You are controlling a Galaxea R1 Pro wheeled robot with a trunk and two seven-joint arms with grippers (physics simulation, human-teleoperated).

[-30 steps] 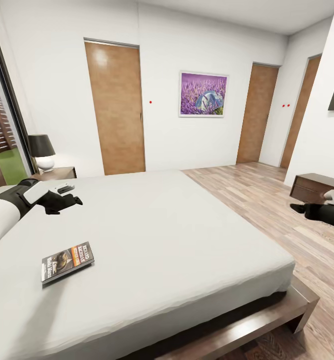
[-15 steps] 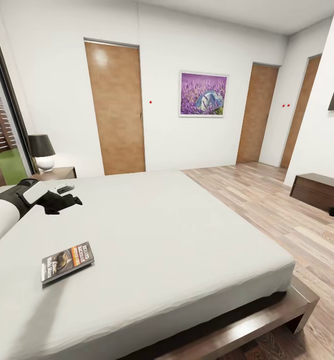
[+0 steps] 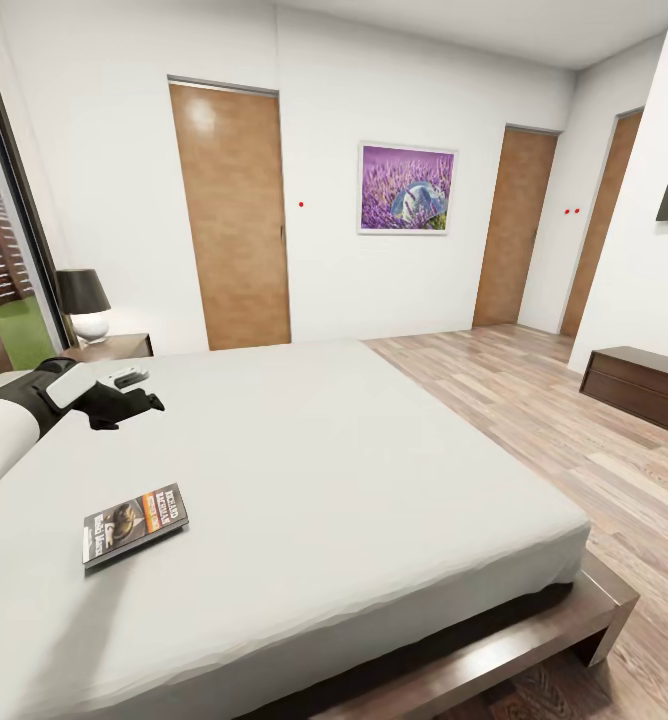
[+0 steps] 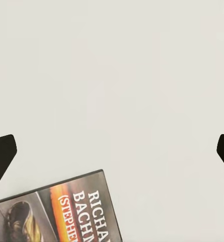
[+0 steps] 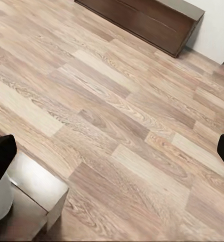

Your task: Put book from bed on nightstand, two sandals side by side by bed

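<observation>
Lying flat on the bed, near its left edge toward the foot, the book rests cover up, its orange band and white lettering readable. The left pincer hovers above the mattress, further toward the headboard and apart from the book; in the left wrist view its two dark fingertips stand wide apart at the sides of the frame, so it is open and empty, with the book partly under it. The right pincer's fingertips likewise sit spread, open over bare wooden floor by the corner of the bed frame. The nightstand stands past the bed's head, carrying a lamp. The paperback looks light, thin and somewhat flexible, with a slick cover; lying flush on a soft mattress, it probably wants pinching across one long edge, pressing slightly into the bedding to get a finger beneath.
</observation>
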